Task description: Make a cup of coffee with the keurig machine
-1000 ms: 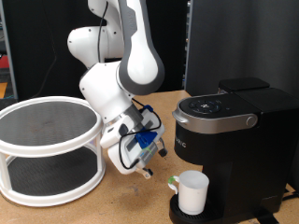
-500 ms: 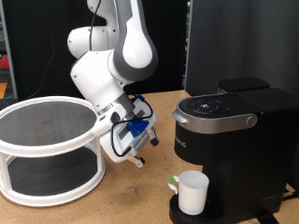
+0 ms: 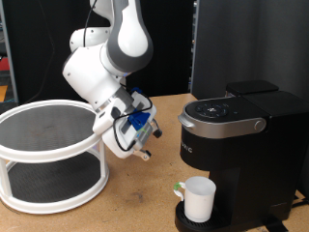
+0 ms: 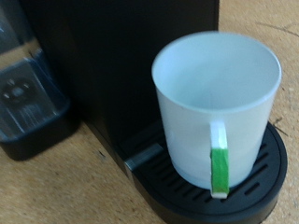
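Observation:
The white cup (image 3: 199, 199) stands upright on the round drip tray (image 3: 182, 220) of the black keurig machine (image 3: 246, 135), under its closed silver-grey lid handle. My gripper (image 3: 144, 153) hangs in the air to the exterior view's left of the machine, above the table and apart from the cup, with nothing seen in it. In the wrist view the cup (image 4: 213, 103) is empty, its handle with a green stripe (image 4: 220, 173) faces the camera, and it rests on the drip tray (image 4: 257, 191) against the machine (image 4: 121, 56). My fingers do not show there.
A white two-tier round rack (image 3: 48, 155) with dark mesh shelves stands at the exterior view's left. The wooden table (image 3: 126, 208) runs between rack and machine. A dark panel stands behind the machine.
My arm has risen and swung towards the exterior view's left, carrying the gripper up and away from the cup. Cup and machine have not moved.

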Controlling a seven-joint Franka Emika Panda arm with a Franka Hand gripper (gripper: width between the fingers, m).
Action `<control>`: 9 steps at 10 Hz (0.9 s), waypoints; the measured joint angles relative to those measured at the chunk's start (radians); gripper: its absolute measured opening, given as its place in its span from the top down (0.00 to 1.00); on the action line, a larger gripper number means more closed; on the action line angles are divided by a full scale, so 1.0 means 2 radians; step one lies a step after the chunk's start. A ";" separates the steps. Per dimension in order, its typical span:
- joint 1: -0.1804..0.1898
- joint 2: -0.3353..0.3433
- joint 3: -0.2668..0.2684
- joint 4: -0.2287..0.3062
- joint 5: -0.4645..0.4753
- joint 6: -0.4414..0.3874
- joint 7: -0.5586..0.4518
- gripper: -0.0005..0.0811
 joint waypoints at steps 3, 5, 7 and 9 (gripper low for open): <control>-0.011 -0.063 -0.006 -0.018 -0.046 -0.029 0.057 0.01; -0.011 -0.061 -0.006 -0.016 -0.047 -0.033 0.057 0.01; -0.012 -0.072 -0.008 -0.010 -0.051 -0.063 0.066 0.01; -0.017 -0.103 -0.013 -0.003 -0.087 -0.100 0.106 0.01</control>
